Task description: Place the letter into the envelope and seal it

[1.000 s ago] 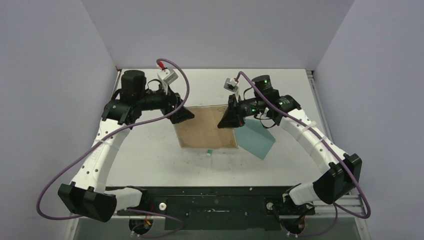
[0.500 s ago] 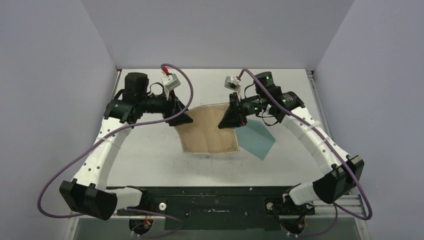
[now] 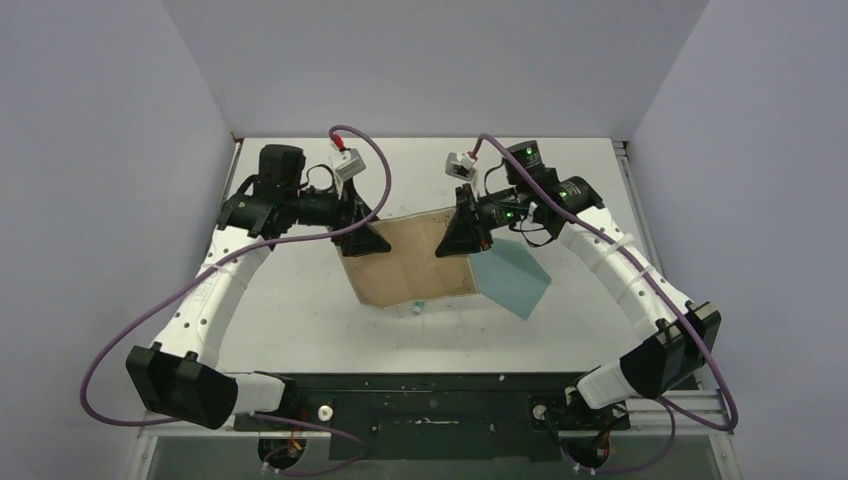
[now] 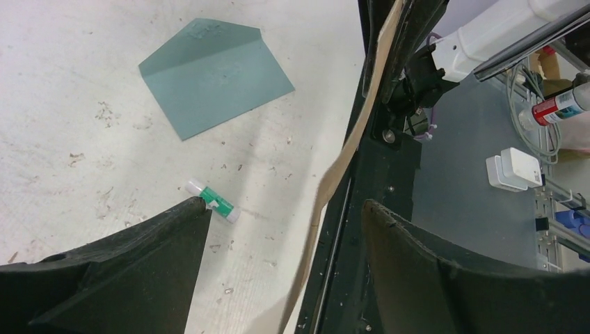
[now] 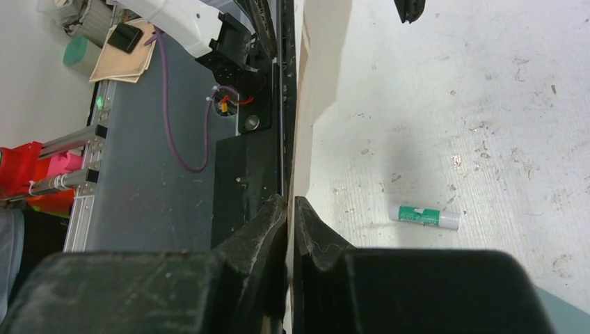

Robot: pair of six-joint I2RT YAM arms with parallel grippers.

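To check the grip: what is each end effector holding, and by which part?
The right end effector pinches the letter at its right edge. The left end effector stands open around the left edge, gripping nothing.

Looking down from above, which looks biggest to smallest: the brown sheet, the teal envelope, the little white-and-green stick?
1. The letter, largest, though it is held up nearer the camera.
2. The envelope, smaller, but partly hidden behind the letter.
3. The white-and-green stick, by far the smallest.

Tan letter (image 3: 410, 265) aloft and bowed, teal envelope (image 3: 515, 282) lying flat beside it
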